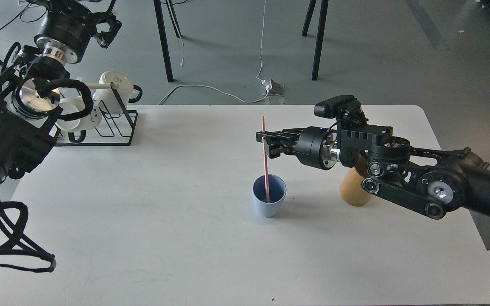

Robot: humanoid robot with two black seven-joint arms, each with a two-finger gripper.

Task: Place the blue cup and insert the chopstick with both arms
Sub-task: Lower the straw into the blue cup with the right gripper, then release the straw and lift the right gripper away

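The blue cup (pixel 267 207) stands upright near the middle of the white table (pixel 164 238). The pink chopstick (pixel 265 170) stands almost upright with its lower end inside the cup and its top above the rim. My right gripper (pixel 264 142) reaches in from the right above the cup and is starting to open around the stick near its upper part. My left gripper (pixel 106 27) is raised at the far left, beyond the table's back edge. It is dark and small, so I cannot tell its fingers apart, and nothing shows in it.
A tan wooden cylinder (pixel 350 192) stands right of the cup, partly hidden by my right arm. A black wire mug rack (pixel 115 127) with white mugs (pixel 115 85) stands at the back left corner. Chair legs and cables lie on the floor beyond the table.
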